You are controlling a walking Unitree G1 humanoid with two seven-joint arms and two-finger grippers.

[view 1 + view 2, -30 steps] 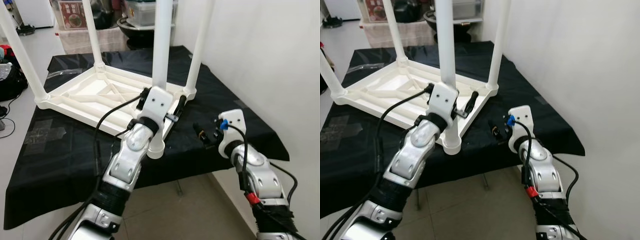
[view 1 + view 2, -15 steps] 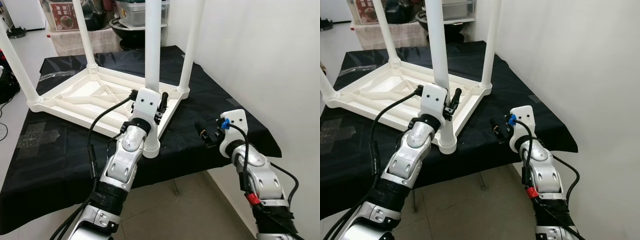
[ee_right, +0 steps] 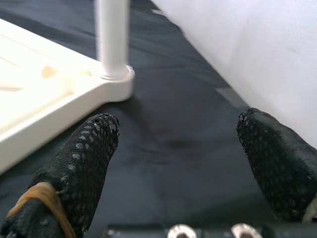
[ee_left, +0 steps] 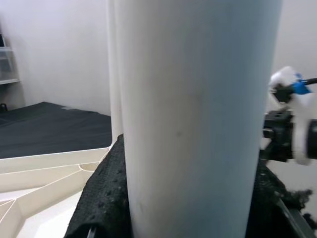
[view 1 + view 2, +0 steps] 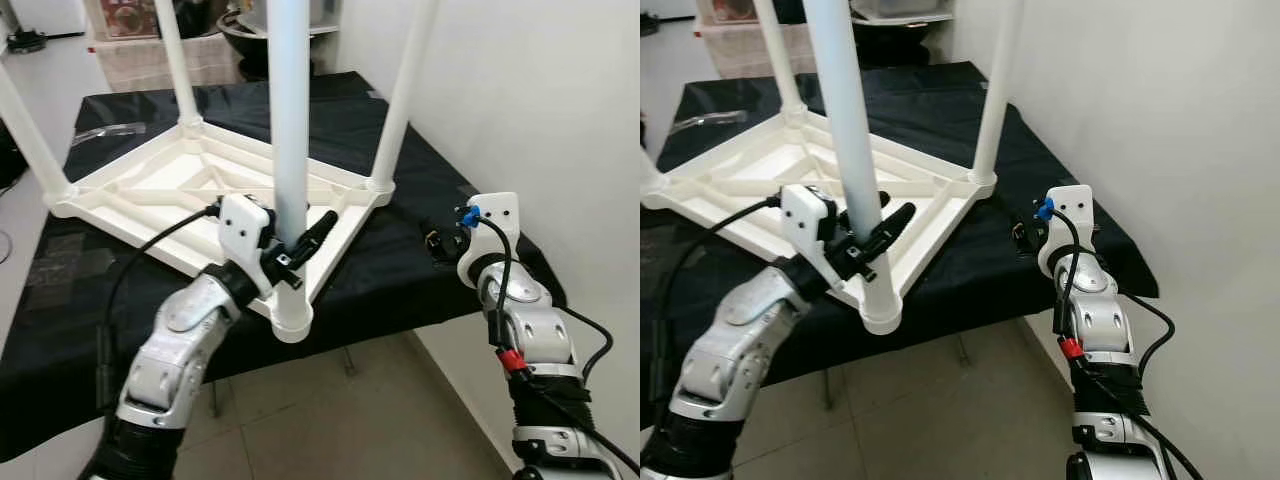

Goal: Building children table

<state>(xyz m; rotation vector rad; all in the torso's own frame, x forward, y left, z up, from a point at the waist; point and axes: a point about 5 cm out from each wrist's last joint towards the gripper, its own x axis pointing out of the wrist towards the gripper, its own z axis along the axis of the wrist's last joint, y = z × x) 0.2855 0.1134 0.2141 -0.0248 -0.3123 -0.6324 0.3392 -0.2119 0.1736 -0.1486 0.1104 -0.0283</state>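
Children's table [image 5: 200,185]: white moulded plastic, lying upside down on the tabletop, its underside a tray of raised ribs that cross in diagonals; one corner juts past the near edge.
Legs: four smooth round white tubes standing up from sockets at the corners; the near leg [image 5: 289,120] rises from a ringed collar at the overhanging corner.
Left tool [image 5: 300,240]: two long black fingers with a dimpled, rubbery surface, clamped around the near leg low down, just above its socket; in the left wrist view the white tube sits between the two pads [image 4: 106,198].
Left arm: silver jointed shell with a white block at the wrist and a black cable looping alongside.
Right tool [image 5: 432,243]: fingers spread apart, holding nothing, over the black cloth near the tabletop's right edge, beside the far-right leg [image 3: 113,37]; a tan rubber band wraps the base of one finger [image 3: 81,163].
Right arm: silver, with a white wrist block carrying a blue plug and a red connector lower down.
Tabletop [image 5: 420,180]: covered in a black, slightly crinkled cloth.
Surroundings: plain white wall [image 5: 540,100] on the right, pale tiled floor [image 5: 350,420] below.
Writing: a printed box far behind, its lettering too small to read.
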